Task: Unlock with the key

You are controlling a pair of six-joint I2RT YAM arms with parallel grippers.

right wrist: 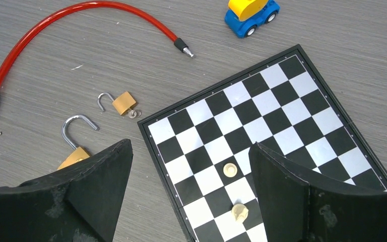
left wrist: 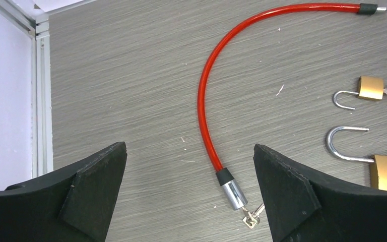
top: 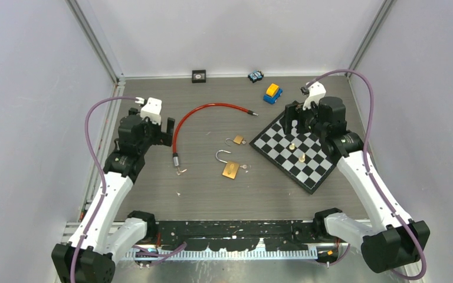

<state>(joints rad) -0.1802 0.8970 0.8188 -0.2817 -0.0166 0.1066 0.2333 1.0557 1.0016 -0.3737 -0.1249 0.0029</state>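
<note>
In the top view, the red cable lock (top: 212,105) lies on the table (top: 153,188) left of centre. It arches from its free pin end round to its metal barrel (top: 177,160), whose long axis runs almost straight down the frame. A key (top: 181,171) sticks out of the barrel's lower end. The left gripper (top: 168,128) hovers just left of the cable, its jaws wide and holding nothing. Right of the barrel lie a large padlock (top: 231,170) and a small padlock (top: 239,140), both with shackles open. The right gripper (top: 292,119) hangs over the chessboard (top: 312,174), its jaws wide and empty.
</note>
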